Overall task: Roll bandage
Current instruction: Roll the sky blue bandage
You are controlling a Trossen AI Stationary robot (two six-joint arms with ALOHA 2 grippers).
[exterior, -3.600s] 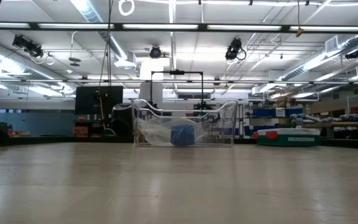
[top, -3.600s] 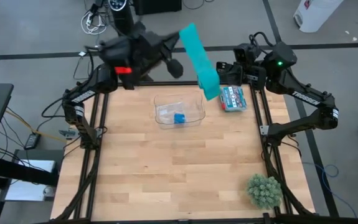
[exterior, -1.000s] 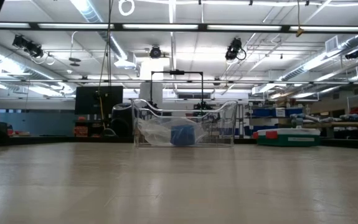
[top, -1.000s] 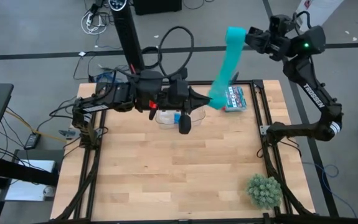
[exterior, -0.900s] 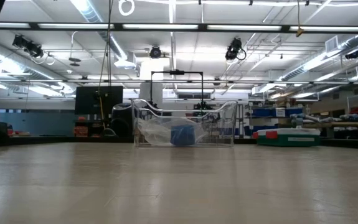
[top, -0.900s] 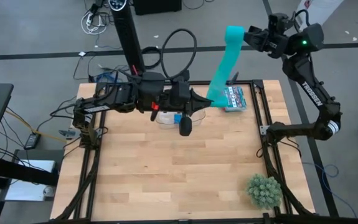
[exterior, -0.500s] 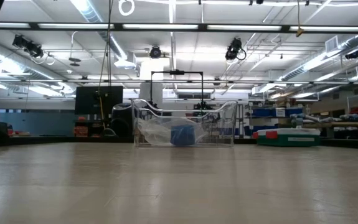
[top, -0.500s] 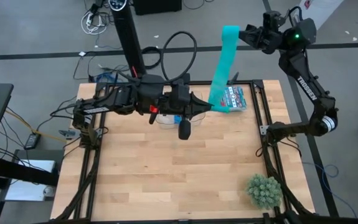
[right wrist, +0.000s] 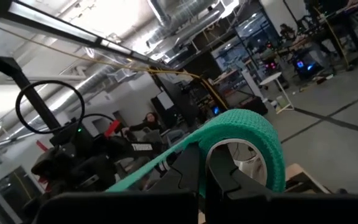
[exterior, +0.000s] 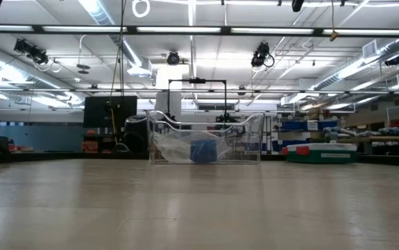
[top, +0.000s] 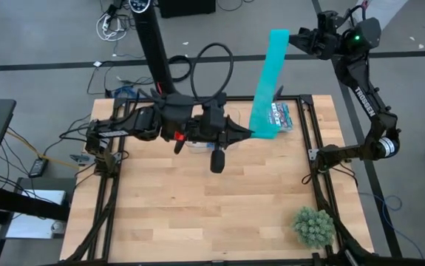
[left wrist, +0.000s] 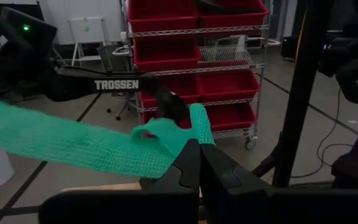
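The bandage [top: 266,77] hangs in the air as a long teal ribbon, stretched between the two arms above the far side of the wooden table [top: 219,207]; its upper end is pinched by the right gripper [top: 295,38], raised high beyond the table's far right corner, and its lower end is pinched by the left gripper [top: 250,134], which reaches in from the left over the middle of the far edge; the right wrist view shows the teal fabric [right wrist: 241,140] looped over that gripper's closed fingers [right wrist: 188,171], with the ribbon running away toward the other arm; the left wrist view shows the mesh fabric [left wrist: 79,144] clamped between the closed fingers [left wrist: 188,168], a folded end standing just past the tips; beneath the left arm sits a clear plastic container [exterior: 206,147] holding a blue roll [exterior: 201,151], seen plainly in the low view; a teal box [top: 280,117] lies on the table just behind the ribbon's lower end; a small green plant [top: 314,226] stands at the near right corner, well apart from both arms.
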